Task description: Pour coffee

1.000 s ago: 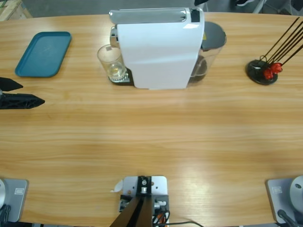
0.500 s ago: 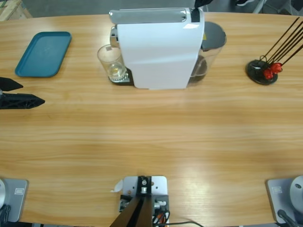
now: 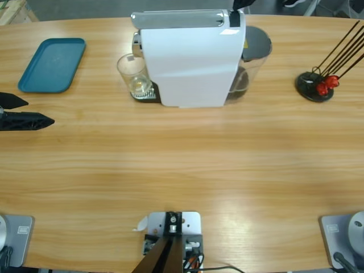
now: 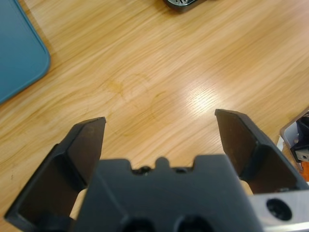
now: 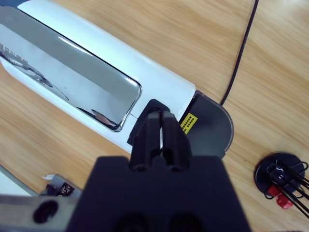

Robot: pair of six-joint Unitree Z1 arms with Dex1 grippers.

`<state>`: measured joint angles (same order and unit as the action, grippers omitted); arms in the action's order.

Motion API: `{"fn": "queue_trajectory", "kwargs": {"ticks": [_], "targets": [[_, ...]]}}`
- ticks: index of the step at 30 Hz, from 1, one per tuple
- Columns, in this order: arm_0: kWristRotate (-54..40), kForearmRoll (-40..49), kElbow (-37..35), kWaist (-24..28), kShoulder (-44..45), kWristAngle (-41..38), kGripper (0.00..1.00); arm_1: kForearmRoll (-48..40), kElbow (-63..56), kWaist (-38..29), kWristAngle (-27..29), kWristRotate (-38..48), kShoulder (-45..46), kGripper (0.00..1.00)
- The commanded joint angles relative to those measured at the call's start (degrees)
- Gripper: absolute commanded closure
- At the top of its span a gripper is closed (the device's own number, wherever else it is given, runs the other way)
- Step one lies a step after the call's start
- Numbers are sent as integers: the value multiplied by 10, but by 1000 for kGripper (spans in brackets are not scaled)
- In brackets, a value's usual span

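At the table's nine o'clock edge the left gripper (image 3: 23, 111) pokes in, its black jaws spread wide over bare wood with nothing between them. Just beyond it, toward ten o'clock, lies a teal tray (image 3: 52, 64). Moving right, a clear glass tumbler (image 3: 132, 75) stands on the drip plate against the left flank of the white coffee machine (image 3: 190, 60) at twelve o'clock; the tumbler is empty. The right gripper (image 5: 161, 121) hangs above the machine's top, at the black end of its chrome lid, jaws pressed together. Toward two o'clock sits a black round stand (image 3: 314, 86) holding dark sticks.
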<state>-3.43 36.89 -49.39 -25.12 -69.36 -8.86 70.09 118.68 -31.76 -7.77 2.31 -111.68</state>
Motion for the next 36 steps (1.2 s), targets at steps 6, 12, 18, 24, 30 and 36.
{"fn": "queue_trajectory", "kwargs": {"ticks": [6,12,18,24,30,36], "targets": [[-1,-10,17,-18,2,-8,9,24,60,-33,-23,-29,74,0],[-79,-8,19,-28,-3,-53,0,-31,-95,-36,-98,-40,172,0],[-123,-7,12,-28,19,-102,0,-151,-314,-46,-117,-40,297,0],[-179,-42,52,-29,20,-115,0,-293,-529,-65,-112,22,418,0],[-211,-61,61,-28,21,-119,0,-401,-647,-156,-33,2,425,0],[-206,-4,53,-28,54,-134,0,-473,-689,-157,-29,16,430,0]]}}
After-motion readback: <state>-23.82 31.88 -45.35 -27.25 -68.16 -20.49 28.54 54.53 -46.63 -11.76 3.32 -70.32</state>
